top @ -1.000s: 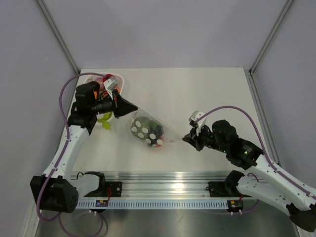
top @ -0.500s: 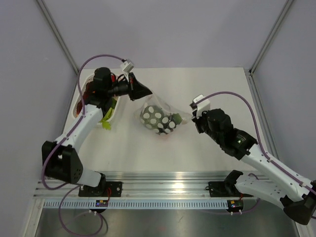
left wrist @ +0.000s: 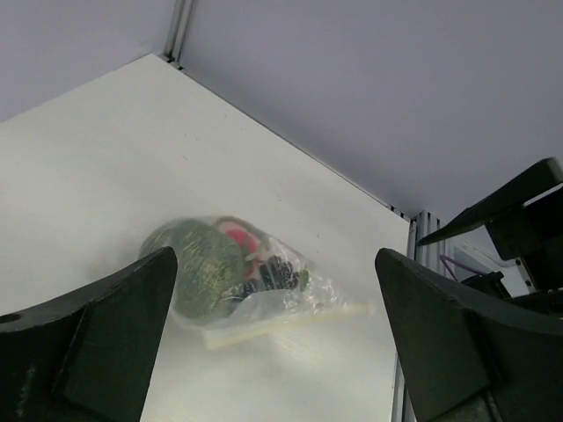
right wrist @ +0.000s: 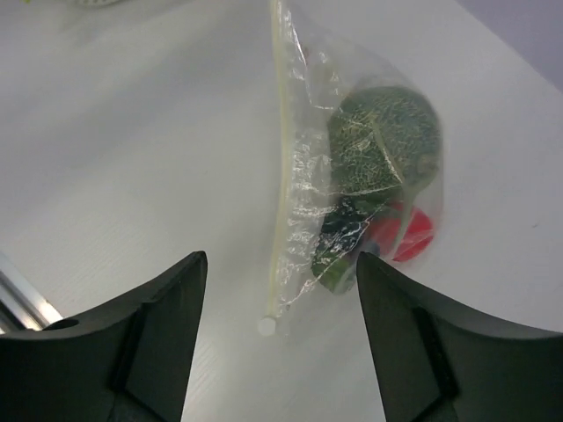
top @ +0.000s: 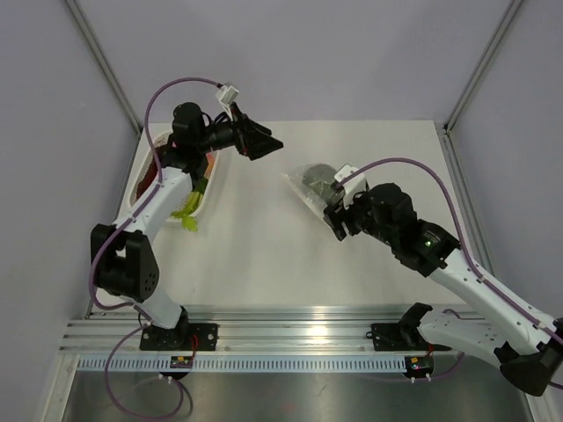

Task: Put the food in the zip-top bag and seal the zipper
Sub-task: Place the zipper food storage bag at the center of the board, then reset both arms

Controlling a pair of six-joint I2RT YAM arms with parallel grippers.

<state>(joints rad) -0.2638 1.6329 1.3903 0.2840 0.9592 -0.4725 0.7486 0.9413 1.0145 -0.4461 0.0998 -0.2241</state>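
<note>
White table (top: 264, 264): one zip-top bag (top: 310, 185), food (right wrist: 384, 136) inside, its zipper edge still dropping; left gripper (top: 268, 142) and right gripper (top: 332, 221) both spread wide, empty.

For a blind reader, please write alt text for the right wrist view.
A clear zip-top bag lies on the white table, with green, red and dark food inside. The open right pincer hangs above its zipper edge.
</note>
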